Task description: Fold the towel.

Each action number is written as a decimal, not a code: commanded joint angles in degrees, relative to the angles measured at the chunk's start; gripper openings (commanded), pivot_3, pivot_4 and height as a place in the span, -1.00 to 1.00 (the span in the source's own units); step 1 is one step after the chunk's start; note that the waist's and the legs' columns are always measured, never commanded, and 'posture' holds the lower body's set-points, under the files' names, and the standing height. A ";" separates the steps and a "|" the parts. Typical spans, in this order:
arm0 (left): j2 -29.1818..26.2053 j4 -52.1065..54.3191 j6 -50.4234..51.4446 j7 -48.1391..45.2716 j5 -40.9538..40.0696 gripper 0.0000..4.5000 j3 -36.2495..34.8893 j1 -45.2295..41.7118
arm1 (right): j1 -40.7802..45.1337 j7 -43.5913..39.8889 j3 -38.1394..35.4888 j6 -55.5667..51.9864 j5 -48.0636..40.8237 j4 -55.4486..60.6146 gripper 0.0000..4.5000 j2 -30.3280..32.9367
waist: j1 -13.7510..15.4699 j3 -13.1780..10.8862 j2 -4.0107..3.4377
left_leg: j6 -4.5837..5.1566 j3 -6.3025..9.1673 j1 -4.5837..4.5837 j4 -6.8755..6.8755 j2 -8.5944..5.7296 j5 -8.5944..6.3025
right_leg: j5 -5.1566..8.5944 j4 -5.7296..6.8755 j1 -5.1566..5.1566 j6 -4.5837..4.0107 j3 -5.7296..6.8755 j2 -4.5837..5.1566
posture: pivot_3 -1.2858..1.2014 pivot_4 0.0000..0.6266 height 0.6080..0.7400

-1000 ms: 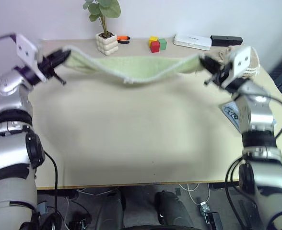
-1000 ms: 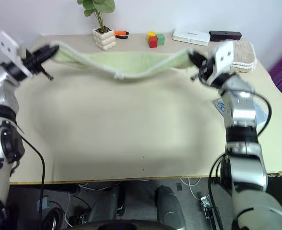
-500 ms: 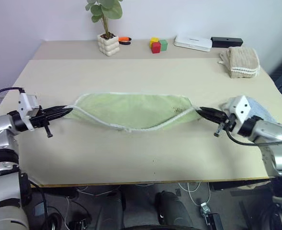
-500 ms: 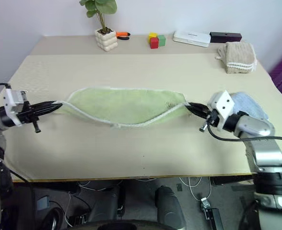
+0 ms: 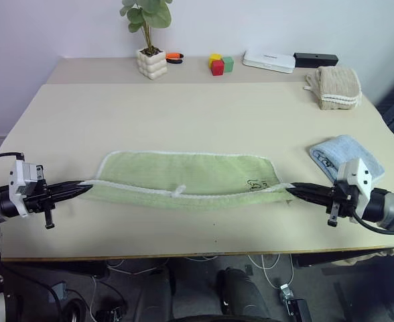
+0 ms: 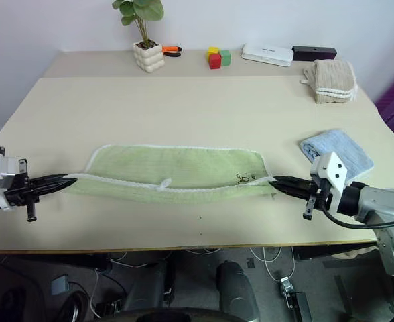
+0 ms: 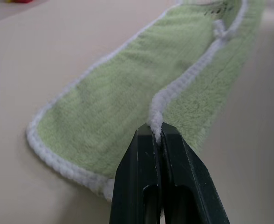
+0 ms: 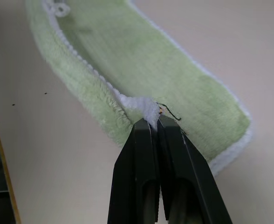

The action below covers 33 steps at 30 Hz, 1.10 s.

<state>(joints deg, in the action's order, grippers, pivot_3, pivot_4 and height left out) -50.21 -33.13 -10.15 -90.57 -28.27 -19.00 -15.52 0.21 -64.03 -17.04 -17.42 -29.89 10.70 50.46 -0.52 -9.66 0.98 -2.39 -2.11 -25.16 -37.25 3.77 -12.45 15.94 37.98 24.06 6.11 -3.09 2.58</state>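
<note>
The towel point(image 5: 183, 180), held in the air a second ago, now lies only partly on the desk point(image 5: 183, 107) near its front edge. The left tool point(image 5: 83, 188) and right tool point(image 5: 292, 190) remain pinched shut on its corners, and the first fold is still to be made.

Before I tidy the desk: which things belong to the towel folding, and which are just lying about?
In use: green towel, left gripper, right gripper.
Lying about: blue towel, beige towel, potted plant, coloured blocks, white box.
</note>
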 commanded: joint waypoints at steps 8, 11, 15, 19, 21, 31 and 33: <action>4.59 -8.14 -4.59 8.70 4.82 -1.00 1.86 -13.03 | 14.40 10.14 4.92 2.61 7.58 -12.00 -0.99 -4.89 | 0.12 0.02 0.01 | 0.00 0.01 0.02 0.03 -0.03 0.00 | -0.11 0.01 -0.02 0.19 0.02 -0.04 | 0.03 -0.52 1.00; 5.40 -11.87 -6.56 9.94 6.49 -1.00 2.65 -15.66 | 16.90 10.64 5.53 3.83 8.34 -15.11 -0.99 -6.38 | -0.09 0.02 0.01 | 0.01 -0.01 0.00 0.05 -0.06 -0.01 | -0.11 -0.01 -0.02 0.21 0.00 -0.02 | 0.03 -0.52 1.00; 6.21 -18.71 -8.99 12.26 9.19 -1.00 3.92 -19.96 | 22.11 12.42 7.22 6.25 10.78 -20.93 -0.99 -8.37 | -0.27 0.01 0.01 | 0.02 -0.01 -0.05 0.10 -0.04 -0.01 | -0.11 -0.01 0.08 0.23 0.00 -0.07 | 0.03 -0.52 1.00; 7.16 -23.50 -11.39 13.85 10.65 -1.00 4.50 -24.01 | 24.28 12.77 8.37 7.37 12.30 -23.30 -0.99 -9.34 | -0.05 0.01 0.01 | 0.02 0.01 -0.06 0.10 -0.04 -0.01 | -0.11 0.02 0.08 0.23 0.00 -0.07 | 0.03 -0.52 1.00; 7.62 -25.92 -12.66 15.14 12.10 -1.00 5.13 -25.69 | 24.79 13.27 9.27 8.50 13.70 -24.92 -0.99 -9.51 | 0.02 0.01 0.01 | 0.02 0.01 -0.10 0.10 -0.04 -0.01 | -0.11 0.00 0.08 0.23 0.01 -0.06 | 0.03 -0.52 1.00; 9.55 -31.97 -17.63 19.46 17.28 -1.00 7.63 -27.80 | 24.82 14.49 11.06 10.47 16.95 -26.97 -0.99 -10.52 | -0.16 0.01 0.00 | 0.01 0.01 -0.10 0.10 -0.05 0.00 | -0.12 0.02 0.11 0.24 0.01 -0.06 | 0.03 -0.52 1.00; 9.64 -32.69 -17.55 20.31 17.89 -1.00 7.83 -28.06 | 24.77 14.73 11.10 10.47 17.14 -26.87 -0.99 -10.65 | -0.11 0.01 0.00 | 0.01 0.01 -0.10 0.09 -0.05 0.00 | -0.12 0.02 0.11 0.24 0.01 -0.06 | 0.03 -0.52 1.00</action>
<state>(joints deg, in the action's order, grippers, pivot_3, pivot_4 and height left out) -39.97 -65.61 -26.76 -71.23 -10.93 -10.93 -42.18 24.23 -49.76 -5.31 -7.99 -12.61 -17.03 39.87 -0.62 -9.65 0.98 -2.38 -2.10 -25.26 -37.15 3.72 -12.45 15.82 38.00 24.17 6.34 -3.08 2.52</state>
